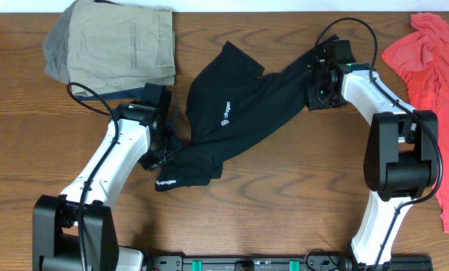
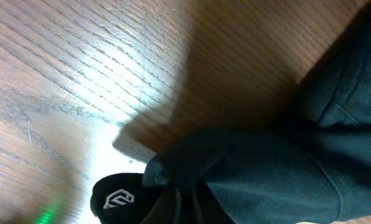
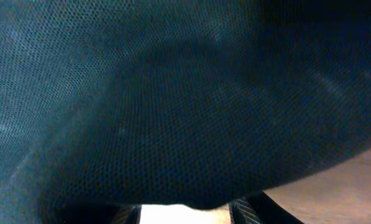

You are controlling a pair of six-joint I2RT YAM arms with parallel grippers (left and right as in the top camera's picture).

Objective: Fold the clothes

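Observation:
The black shirt (image 1: 247, 113) lies bunched in a diagonal band across the middle of the table, white logo (image 1: 226, 120) facing up. My left gripper (image 1: 166, 147) is at its lower left end, shut on a fold of the fabric. The left wrist view shows the cloth (image 2: 266, 174) gathered into my left gripper (image 2: 185, 208), with a logo patch (image 2: 119, 199) beside it. My right gripper (image 1: 314, 83) sits at the shirt's upper right end. In the right wrist view the fabric (image 3: 173, 93) drapes over my right gripper (image 3: 185, 210); its fingers (image 3: 250, 213) stand apart with bright table between them.
Folded khaki trousers (image 1: 126, 41) rest on a grey garment (image 1: 55, 53) at the back left, close to my left arm. A coral-red shirt (image 1: 427, 56) lies along the right edge. Bare wooden table (image 1: 269, 203) shows in front of the black shirt.

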